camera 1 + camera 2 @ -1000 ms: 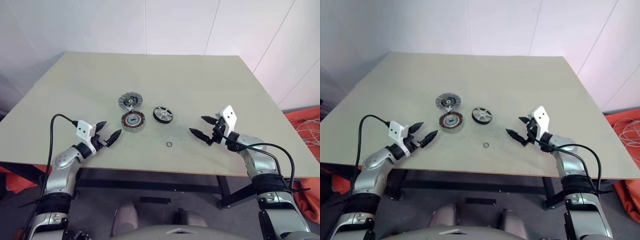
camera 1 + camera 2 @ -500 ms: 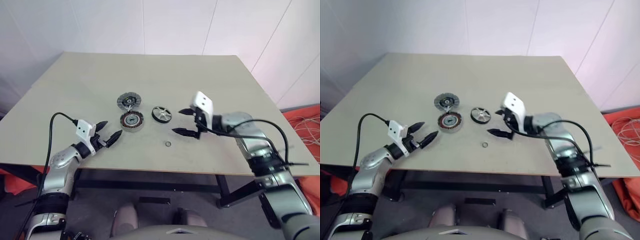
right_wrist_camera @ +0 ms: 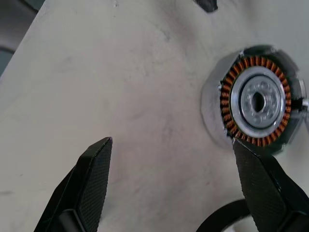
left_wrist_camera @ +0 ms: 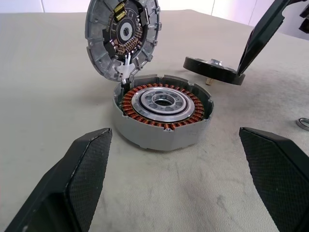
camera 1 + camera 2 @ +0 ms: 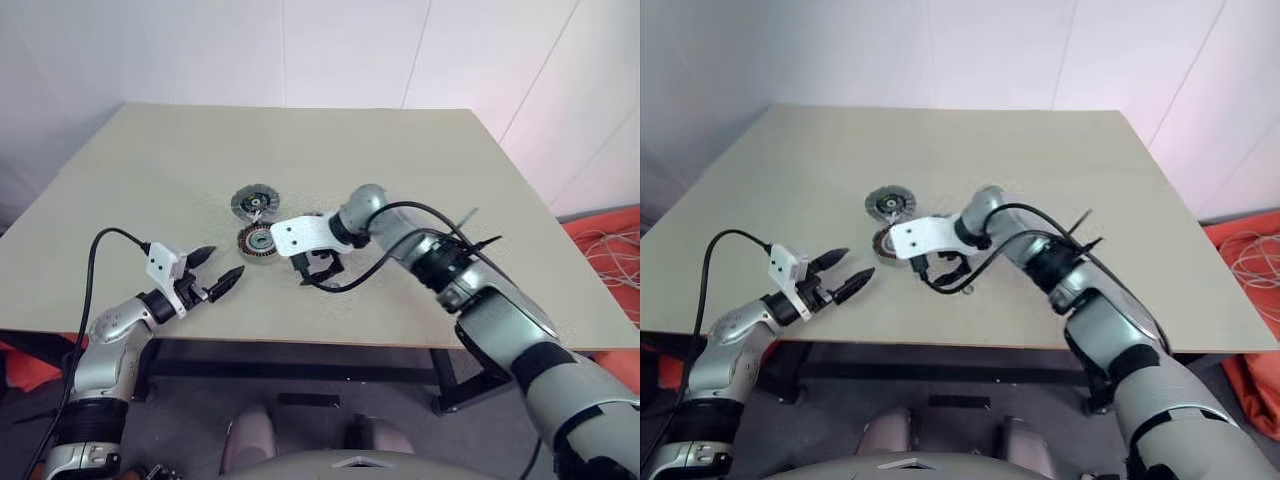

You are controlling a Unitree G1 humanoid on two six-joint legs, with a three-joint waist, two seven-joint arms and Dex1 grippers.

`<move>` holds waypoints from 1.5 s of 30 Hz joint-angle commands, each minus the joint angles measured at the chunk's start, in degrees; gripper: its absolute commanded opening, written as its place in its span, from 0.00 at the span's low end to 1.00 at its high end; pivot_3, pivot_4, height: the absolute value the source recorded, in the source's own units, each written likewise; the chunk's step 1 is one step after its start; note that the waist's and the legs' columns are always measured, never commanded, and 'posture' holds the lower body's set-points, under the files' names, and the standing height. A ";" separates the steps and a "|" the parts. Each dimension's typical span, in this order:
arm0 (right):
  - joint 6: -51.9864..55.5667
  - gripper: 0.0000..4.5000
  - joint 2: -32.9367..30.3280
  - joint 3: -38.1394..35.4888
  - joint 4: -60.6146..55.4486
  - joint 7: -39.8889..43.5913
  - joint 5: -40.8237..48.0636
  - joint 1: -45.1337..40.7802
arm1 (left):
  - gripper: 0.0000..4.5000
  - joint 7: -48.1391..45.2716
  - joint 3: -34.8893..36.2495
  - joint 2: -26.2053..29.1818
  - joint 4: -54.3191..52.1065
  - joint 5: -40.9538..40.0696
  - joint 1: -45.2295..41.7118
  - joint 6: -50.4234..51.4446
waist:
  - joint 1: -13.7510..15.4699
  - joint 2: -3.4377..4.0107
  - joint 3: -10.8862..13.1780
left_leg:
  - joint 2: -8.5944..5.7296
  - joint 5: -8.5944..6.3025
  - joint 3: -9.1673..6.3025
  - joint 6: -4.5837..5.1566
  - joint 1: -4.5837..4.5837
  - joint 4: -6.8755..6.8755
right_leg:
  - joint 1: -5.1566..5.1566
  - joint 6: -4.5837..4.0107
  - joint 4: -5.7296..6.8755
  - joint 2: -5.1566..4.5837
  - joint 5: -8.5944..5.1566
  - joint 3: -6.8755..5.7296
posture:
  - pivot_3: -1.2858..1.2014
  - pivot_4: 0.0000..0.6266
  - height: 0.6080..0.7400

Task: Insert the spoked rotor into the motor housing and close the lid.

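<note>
A matte beige counter (image 5: 420, 180) with a faintly scuffed surface is shown from above, with parts laid near its middle. At the left, the left hand (image 5: 213, 276) is held near the front edge of the counter, its two black, finely textured, wedge-shaped fingers (image 4: 87, 169) spread apart and empty, pointed toward the motor housing (image 4: 161, 116). The motor housing is seen as a short round cup with a notched, dull silver wall, enclosing a ring of copper-brown windings around a polished silver centre hub with a bore. The lid (image 4: 123, 36), a grey cast disc with radial ribs, gold-coloured contacts and a dark centre, is shown propped up at the housing's far rim, joined to it by a small white connector. To the right of the housing, the spoked rotor (image 4: 212, 70) is shown lying flat on the counter as a low black wheel with a bright metal hub and a short shaft. The right hand (image 5: 312, 270) is held just beside and above the rotor, pointed downward, its fingers (image 3: 91, 179) parted and nothing gripped. A thin metal ring (image 4: 303, 123) is seen further right.
</note>
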 commanded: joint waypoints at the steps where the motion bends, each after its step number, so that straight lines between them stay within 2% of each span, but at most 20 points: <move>1: -5.04 1.00 2.56 -0.03 6.42 -1.69 -3.01 -4.18 | 1.00 0.26 1.56 0.58 -2.97 -1.20 0.10 -0.22 | -0.09 -0.01 0.00 | 0.00 0.00 -0.01 0.00 0.00 0.00 | 0.01 0.00 0.00 0.00 0.00 0.00 | 0.52 0.00 1.00; 9: -11.13 1.00 8.61 -0.47 20.31 -4.10 -7.96 -9.64 | 1.00 0.91 1.38 -0.30 -3.57 -1.13 0.43 -0.35 | -0.32 0.02 0.01 | 0.02 0.00 0.00 0.00 0.00 0.00 | -0.02 -0.03 0.03 0.01 0.00 -0.01 | 0.52 0.00 1.00; 17: -12.64 1.00 11.81 -1.28 26.06 -4.64 -10.20 -10.08 | 1.00 1.02 1.64 -0.41 -3.69 -1.10 0.86 -0.50 | -0.39 0.04 0.03 | 0.03 0.00 -0.01 0.00 0.00 0.00 | -0.03 -0.04 0.06 0.02 0.00 -0.01 | 0.52 0.00 1.00; 20: -12.57 0.87 12.76 -1.43 27.14 -4.53 -10.67 -10.03 | 1.00 1.18 1.79 -0.36 -3.51 -0.96 0.75 -0.76 | -0.50 0.05 0.03 | 0.05 0.00 0.00 0.00 0.00 0.00 | -0.05 -0.06 0.08 0.03 -0.01 -0.01 | 0.52 0.00 1.00; 31: -13.81 0.02 14.56 -3.84 27.87 -7.16 -11.34 -11.72 | 1.00 1.56 1.87 -0.34 -2.50 -0.37 -0.04 -1.74 | -0.55 0.06 0.04 | 0.05 -0.02 -0.01 0.03 -0.02 0.00 | -0.06 -0.09 0.08 0.03 -0.03 -0.01 | 0.52 0.00 1.00; 45: -16.47 0.01 11.52 -3.98 22.25 -3.76 -11.51 -11.57 | 1.00 1.35 1.41 -0.79 -1.34 -0.07 -0.94 -2.51 | -0.76 0.07 0.05 | 0.05 -0.02 0.00 0.03 -0.11 0.01 | -0.14 -0.11 0.10 0.04 -0.04 -0.02 | 0.52 0.00 1.00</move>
